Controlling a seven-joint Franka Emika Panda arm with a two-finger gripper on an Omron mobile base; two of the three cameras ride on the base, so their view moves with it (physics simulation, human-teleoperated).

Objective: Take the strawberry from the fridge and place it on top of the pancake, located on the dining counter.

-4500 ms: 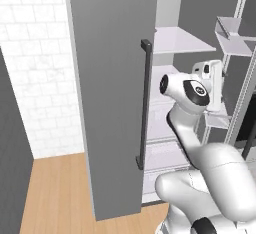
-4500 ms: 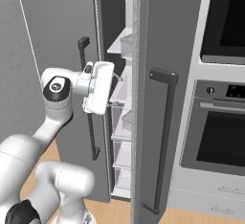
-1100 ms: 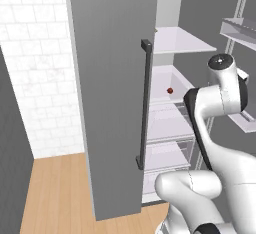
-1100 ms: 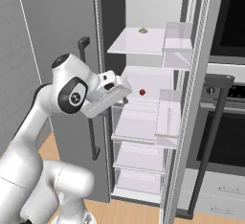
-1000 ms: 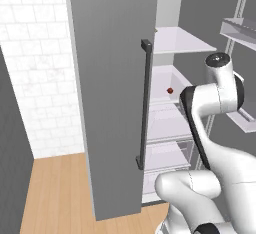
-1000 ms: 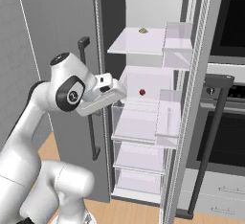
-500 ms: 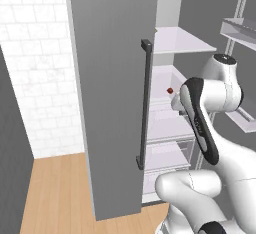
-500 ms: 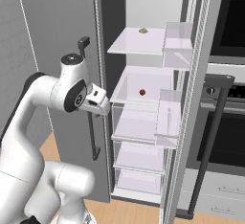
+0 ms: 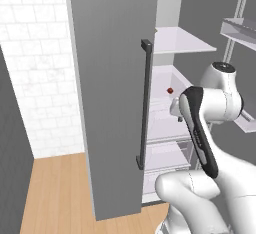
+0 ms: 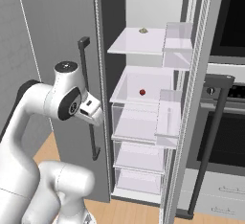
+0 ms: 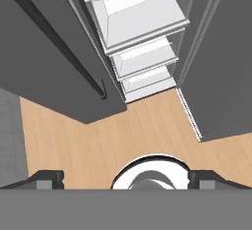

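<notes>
I see the fridge point(image 10: 143, 98) with only the right door open. The strawberry point(image 10: 142, 92) lies on its middle white shelf point(image 10: 143, 86). My gripper point(image 11: 125, 179), jaws spread wide and empty, points down at the wood floor point(image 11: 98, 140) before the lower drawers point(image 11: 145, 62).

I am seeing a white tiled wall point(image 9: 35, 73), wood floor point(image 9: 55, 188) and a built-in oven point(image 10: 229, 122) standing alongside.
</notes>
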